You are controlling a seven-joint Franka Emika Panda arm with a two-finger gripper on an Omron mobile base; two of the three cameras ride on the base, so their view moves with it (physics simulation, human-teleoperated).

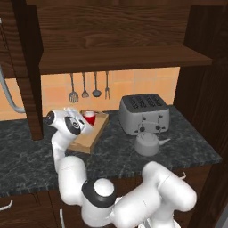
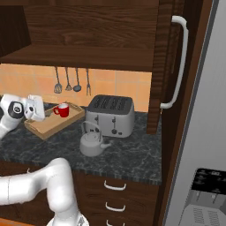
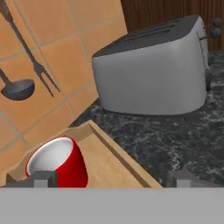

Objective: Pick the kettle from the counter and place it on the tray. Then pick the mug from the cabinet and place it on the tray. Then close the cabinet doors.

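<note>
The red mug [image 3: 59,162] is seen upright in the tray [image 2: 49,125], mouth up, between the spread, empty pincer [image 3: 111,178] fingers, while the kettle [image 2: 92,142] is left on the bench [image 2: 128,154] beside the tray, spout away from it.

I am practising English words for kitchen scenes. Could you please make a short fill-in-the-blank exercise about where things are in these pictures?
1. The red mug stands on the wooden ____.
2. The kettle sits on the counter in front of the silver ____.
3. The gripper beside the mug has its jaws ____.
4. The cabinet door on the right, with its silver bar handle, is ____.

Missing words: tray; toaster; open; open
</note>
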